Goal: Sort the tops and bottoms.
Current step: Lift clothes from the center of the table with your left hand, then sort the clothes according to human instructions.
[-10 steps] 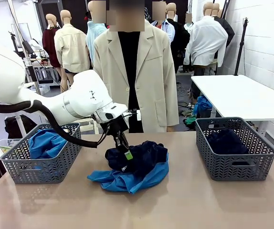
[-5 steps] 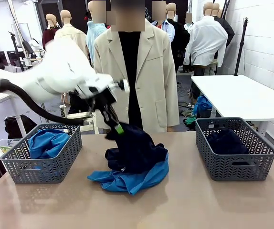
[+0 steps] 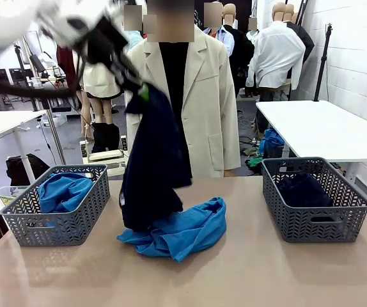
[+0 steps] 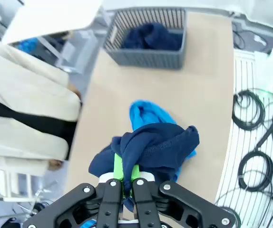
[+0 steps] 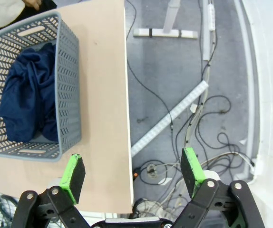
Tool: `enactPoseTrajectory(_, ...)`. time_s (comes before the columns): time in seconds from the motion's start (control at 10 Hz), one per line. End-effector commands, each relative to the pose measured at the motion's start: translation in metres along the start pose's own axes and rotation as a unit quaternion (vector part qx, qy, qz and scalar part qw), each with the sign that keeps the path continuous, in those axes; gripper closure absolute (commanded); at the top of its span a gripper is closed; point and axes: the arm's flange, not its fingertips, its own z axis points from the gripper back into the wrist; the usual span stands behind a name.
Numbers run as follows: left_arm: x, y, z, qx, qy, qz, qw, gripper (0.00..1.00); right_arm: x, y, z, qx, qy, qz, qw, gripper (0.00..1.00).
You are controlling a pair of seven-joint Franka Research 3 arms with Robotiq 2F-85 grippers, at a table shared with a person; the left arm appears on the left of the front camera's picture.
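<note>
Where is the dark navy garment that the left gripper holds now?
In the front view, the dark navy garment hangs left of centre from the shut left gripper, in front of the person, its lower end over the cobalt-blue top on the table.

Left gripper with jaws pinched on a dark navy garment hanging above the desk, bright blue top lying beneath it, grey basket holding a second navy garment, a person's cream coat alongside, cables on the floor.
</note>
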Motion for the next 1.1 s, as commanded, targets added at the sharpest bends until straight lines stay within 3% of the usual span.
enactPoseTrajectory(0.0, 0.050, 0.006, 0.045, 0.045, -0.038, 0.021, 0.998, 1.00, -0.001, 0.002, 0.001, -0.005, 0.008, -0.003, 1.000, 0.00)
enactPoseTrajectory(0.3, 0.113, -0.001, 0.138, 0.148, -0.112, 0.079, 0.979, 1.00, -0.001, 0.002, 0.001, -0.005, 0.008, -0.003, 1.000, 0.00)
enactPoseTrajectory(0.4, 0.120, -0.007, 0.157, 0.141, -0.118, 0.092, 0.979, 1.00, -0.001, 0.002, 0.001, -0.005, 0.008, -0.003, 1.000, 0.00)
enactPoseTrajectory(1.0, 0.115, -0.012, 0.172, 0.137, -0.133, 0.090, 0.977, 1.00, -0.001, 0.002, 0.001, -0.005, 0.008, -0.003, 1.000, 0.00)
